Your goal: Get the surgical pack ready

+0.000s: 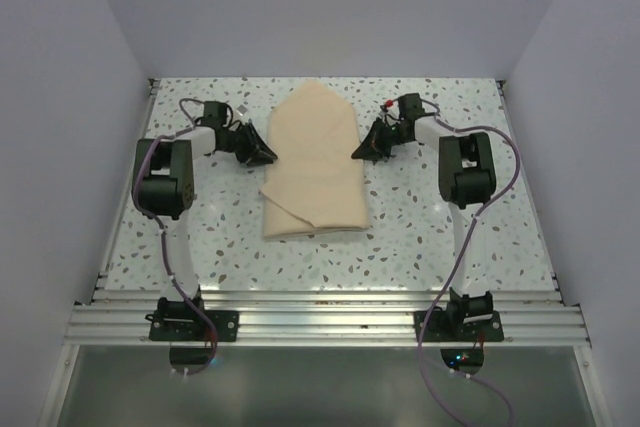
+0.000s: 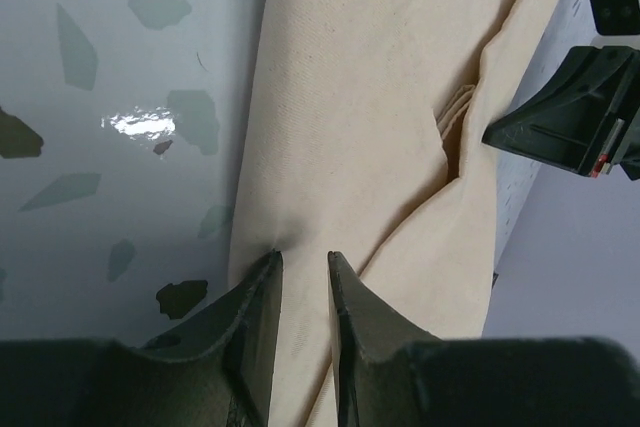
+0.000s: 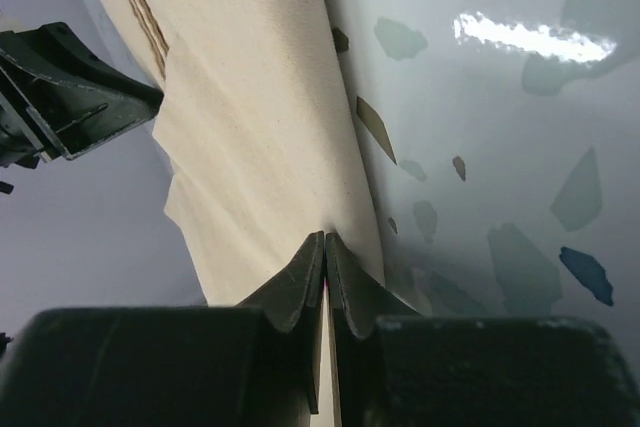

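Lying in the middle of the speckled table, the cloth is folded into a long bundle. Its far end is pointed and its near end squared off, with a flap crossing the near left corner. The left gripper sits at the bundle's left edge, towards the far half. Its jaws stand a narrow gap apart, tips down at the cloth, with nothing seen pinched. The right gripper is at the opposite edge, its jaws pressed together and the tips touching the cloth's border. Whether a fold is caught between them cannot be told.
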### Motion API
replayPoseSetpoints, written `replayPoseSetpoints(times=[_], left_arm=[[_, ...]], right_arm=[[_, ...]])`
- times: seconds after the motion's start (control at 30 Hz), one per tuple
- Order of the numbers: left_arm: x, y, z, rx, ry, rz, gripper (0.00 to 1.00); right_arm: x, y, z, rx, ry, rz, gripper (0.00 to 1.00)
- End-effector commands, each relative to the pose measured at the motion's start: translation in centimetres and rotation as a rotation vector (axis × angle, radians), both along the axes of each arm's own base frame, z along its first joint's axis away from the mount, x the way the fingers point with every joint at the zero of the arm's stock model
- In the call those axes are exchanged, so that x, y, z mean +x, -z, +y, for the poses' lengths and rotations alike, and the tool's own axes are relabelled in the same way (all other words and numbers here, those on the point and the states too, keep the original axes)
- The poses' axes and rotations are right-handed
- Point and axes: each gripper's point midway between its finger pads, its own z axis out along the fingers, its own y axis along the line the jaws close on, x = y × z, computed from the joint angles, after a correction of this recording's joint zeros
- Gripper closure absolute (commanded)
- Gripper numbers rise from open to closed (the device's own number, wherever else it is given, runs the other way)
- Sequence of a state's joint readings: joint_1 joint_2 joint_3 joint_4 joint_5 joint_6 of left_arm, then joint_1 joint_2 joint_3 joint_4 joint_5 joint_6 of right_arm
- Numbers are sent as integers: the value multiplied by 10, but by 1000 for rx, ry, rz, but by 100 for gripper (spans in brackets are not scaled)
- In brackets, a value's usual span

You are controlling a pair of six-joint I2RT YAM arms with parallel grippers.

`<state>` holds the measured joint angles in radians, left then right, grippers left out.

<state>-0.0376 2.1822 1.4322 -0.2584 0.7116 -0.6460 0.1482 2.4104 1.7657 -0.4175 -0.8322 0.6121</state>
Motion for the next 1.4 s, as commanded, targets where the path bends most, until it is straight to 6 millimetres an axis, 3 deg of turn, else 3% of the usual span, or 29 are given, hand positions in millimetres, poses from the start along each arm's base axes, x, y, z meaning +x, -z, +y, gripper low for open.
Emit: replayPoseSetpoints(times=[0.0,0.23,0.37,0.47,0.6,0.63,0.73,0.8,0.9,0.93,1.03,1.07,1.13,1.17,1.2,1.27,1.3,1.33,1.37], left_arm=[[6,9,11,78,15,-7,71],[13,-55,5,37,24,-154,70],[14,-57,3,16,26,-185,70],[10,-35,0,-5,29,-144,70],[-6,17,11,58,24,-3,70],[-9,29,13,61,27,22,70],[-6,30,16,90,39,13,70],[5,19,18,110,46,-24,70],[28,-11,19,120,44,-125,70],[35,-21,19,123,37,-160,70],[63,-51,24,151,-11,-294,65],[76,-61,25,153,-28,-352,62],[89,-58,30,168,-67,-370,57],[101,-64,31,162,-81,-417,55],[106,-51,30,153,-96,-400,55],[123,-50,31,163,-121,-410,54],[128,-32,35,183,-153,-375,52],[132,-28,36,192,-166,-371,51],[139,-29,38,208,-188,-387,49]], right_arm=[[8,-3,-7,-52,-7,-40,93],[3,-66,-3,7,-32,-159,93],[7,-77,1,40,-40,-212,93],[9,-54,-3,5,-24,-158,93],[2,-2,-19,-98,7,-54,93],[-2,3,-21,-115,4,-24,92],[-1,16,-27,-174,-16,-18,92],[3,12,-29,-184,-15,-37,90],[24,-18,-26,-176,7,-142,85],[39,-36,-26,-167,29,-220,82],[67,-61,-29,-189,91,-320,69],[74,-61,-29,-185,110,-324,66],[93,-66,-32,-205,147,-366,52],[97,-57,-32,-210,153,-358,47],[102,-54,-32,-214,157,-359,43],[115,-58,-32,-216,176,-380,31],[119,-42,-32,-225,177,-357,28],[129,-49,-32,-221,188,-391,24],[133,-44,-31,-216,188,-394,24]])
